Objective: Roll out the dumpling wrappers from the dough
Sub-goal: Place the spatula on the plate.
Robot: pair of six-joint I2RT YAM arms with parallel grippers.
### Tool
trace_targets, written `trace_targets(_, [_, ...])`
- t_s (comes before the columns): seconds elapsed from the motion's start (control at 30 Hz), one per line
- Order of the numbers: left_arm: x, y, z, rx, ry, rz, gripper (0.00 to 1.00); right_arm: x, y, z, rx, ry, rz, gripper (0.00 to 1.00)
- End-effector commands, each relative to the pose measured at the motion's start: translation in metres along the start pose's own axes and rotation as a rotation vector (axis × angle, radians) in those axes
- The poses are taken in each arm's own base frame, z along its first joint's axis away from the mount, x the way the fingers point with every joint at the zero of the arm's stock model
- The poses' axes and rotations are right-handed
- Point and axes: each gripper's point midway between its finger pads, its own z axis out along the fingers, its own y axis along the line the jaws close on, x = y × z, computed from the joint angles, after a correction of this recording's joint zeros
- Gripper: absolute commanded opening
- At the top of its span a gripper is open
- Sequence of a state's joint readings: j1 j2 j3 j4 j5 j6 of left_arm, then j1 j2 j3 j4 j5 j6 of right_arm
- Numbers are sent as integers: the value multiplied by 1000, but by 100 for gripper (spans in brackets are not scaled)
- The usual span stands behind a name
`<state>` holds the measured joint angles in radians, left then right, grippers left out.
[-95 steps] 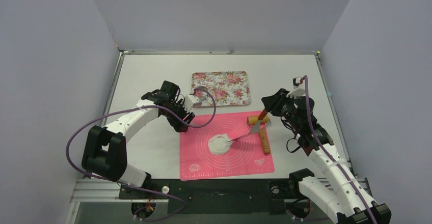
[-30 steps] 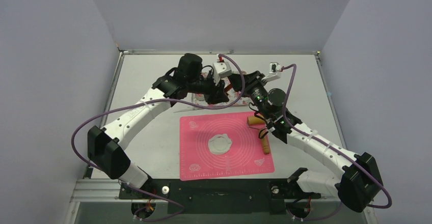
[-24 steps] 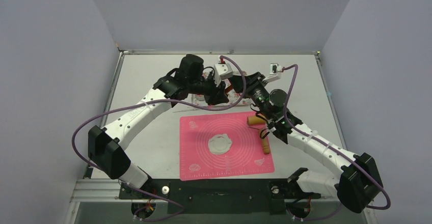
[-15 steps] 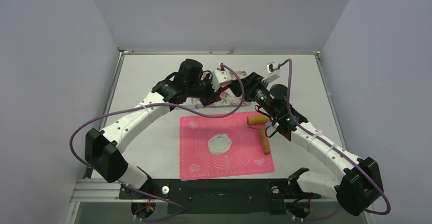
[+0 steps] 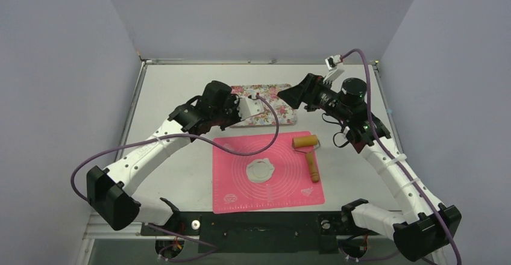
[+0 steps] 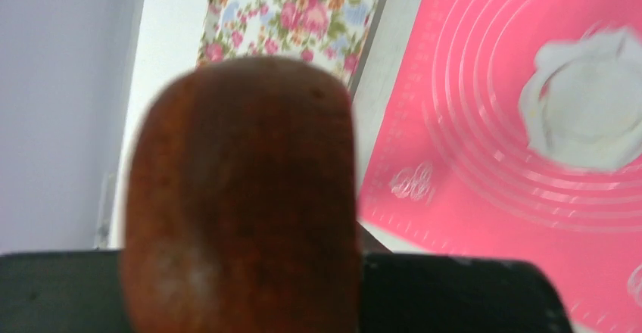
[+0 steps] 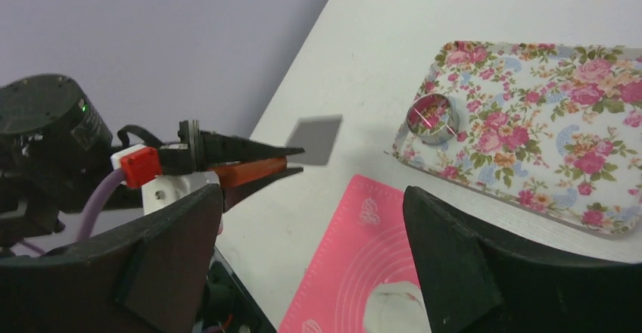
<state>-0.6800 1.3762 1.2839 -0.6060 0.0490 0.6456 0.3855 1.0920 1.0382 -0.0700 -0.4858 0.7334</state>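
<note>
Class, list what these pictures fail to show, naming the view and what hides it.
- Left wrist: the blurred brown handle hides part of the floral tray.
- Right wrist: the bottom edge cuts off the dough.
- Top: the left arm covers the ring cutter.
- Top: too small to tell whether the dough's round centre is cut free.

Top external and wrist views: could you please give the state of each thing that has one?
left end effector: shut on scraper handle.
right end effector: open, empty.
scraper: held off the table.
dough: flattened, lying on pink mat.
rolling pin: lying at pink mat's right edge, untouched.
ring cutter: standing on floral tray.
</note>
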Motion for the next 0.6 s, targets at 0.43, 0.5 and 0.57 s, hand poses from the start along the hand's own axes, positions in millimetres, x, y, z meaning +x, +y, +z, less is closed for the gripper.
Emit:
trace_targets(0.43, [18,45,-39,-251,270,458,0,14,-27,-14,151,186,-113,86])
trace_targets(0.5, [8,49,-44,-286,284,613,0,15,-29,-17,168,202,-119,85])
trace_targets(0.57, [-10,48,-51,-325,227,761,0,22,-29,-18,157,227,-111,85])
